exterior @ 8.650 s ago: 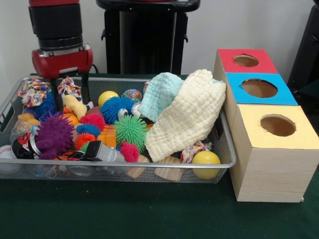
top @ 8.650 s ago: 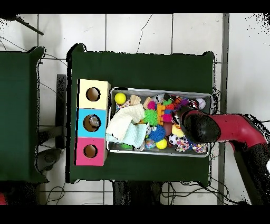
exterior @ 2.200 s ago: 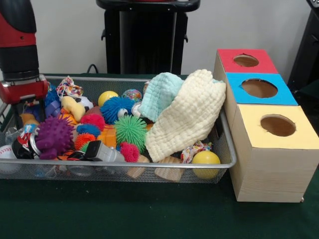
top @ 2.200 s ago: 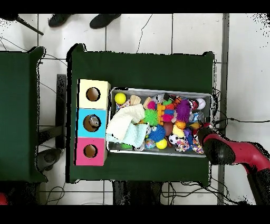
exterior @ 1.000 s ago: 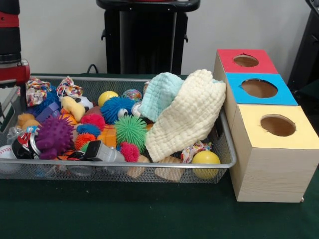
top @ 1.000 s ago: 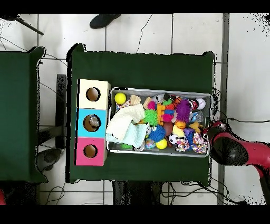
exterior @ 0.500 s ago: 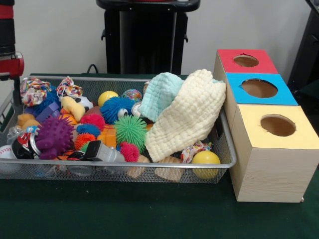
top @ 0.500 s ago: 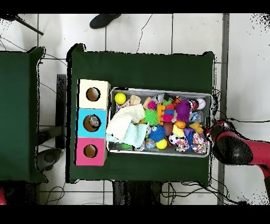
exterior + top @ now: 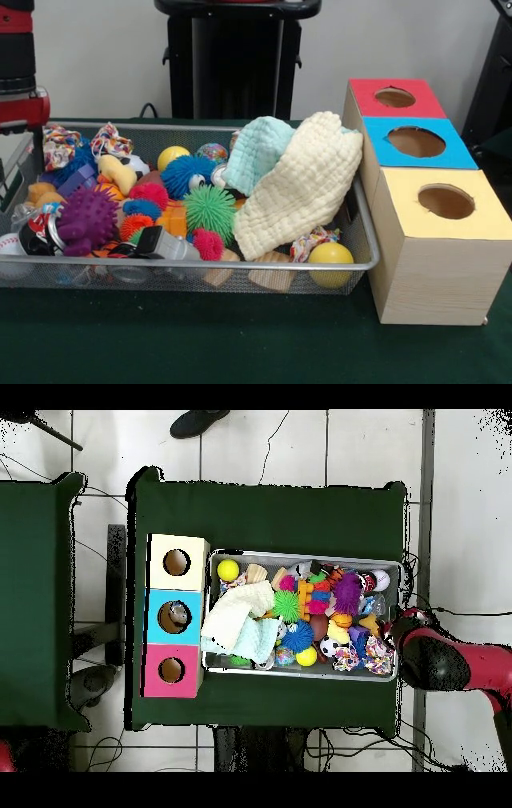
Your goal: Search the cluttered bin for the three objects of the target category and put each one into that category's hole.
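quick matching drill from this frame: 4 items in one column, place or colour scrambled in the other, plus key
Items:
1. cream cloth
2. purple spiky ball
3. yellow ball
4. middle box

Descriptions:
A. blue top with a round hole
B. draped over the bin's end beside the boxes
C. inside the bin's front corner next to the yellow-topped box
D. in the bin's end far from the boxes

Pairs: 1-B, 2-D, 3-C, 4-A
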